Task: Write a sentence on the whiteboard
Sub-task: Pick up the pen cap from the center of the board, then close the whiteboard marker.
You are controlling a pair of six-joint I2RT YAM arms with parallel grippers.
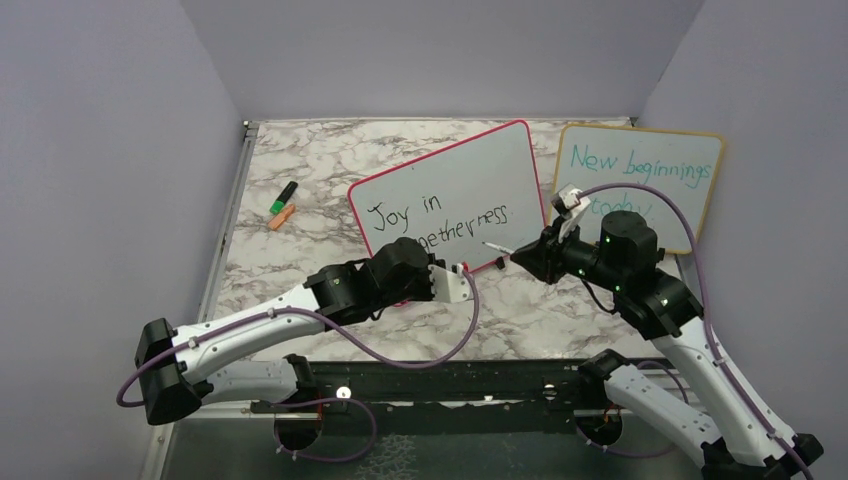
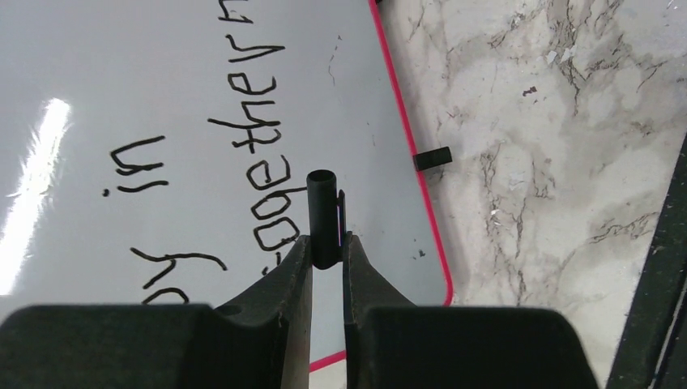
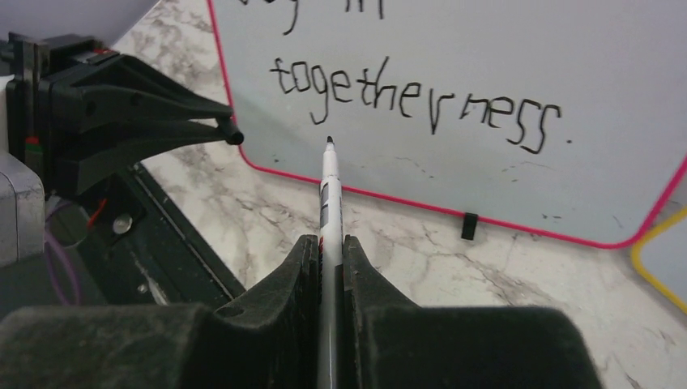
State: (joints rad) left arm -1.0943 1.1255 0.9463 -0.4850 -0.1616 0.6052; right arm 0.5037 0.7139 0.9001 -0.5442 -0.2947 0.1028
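- The right gripper [image 3: 328,247] is clenched on a white marker [image 3: 328,190]. The black tip points at the whiteboard [image 3: 486,57], just below "togetherness"; contact cannot be determined.
- The left gripper [image 2: 326,245] is clamped on a black cap [image 2: 322,211], open end outward, in front of the board's near corner.
- The whiteboard stands askew on the marble table [image 1: 300,160], beyond the grippers.
- The sentence [image 3: 381,91], "Joy in togetherness.", stands in two black lines.
- A yellow-framed board [image 1: 705,190] stands just beside it.

Can't read lower-line start of the sentence [image 1: 442,221] behind left arm [image 1: 398,264], nor bottom word on yellow board [image 1: 692,198] behind right arm [image 1: 622,250].
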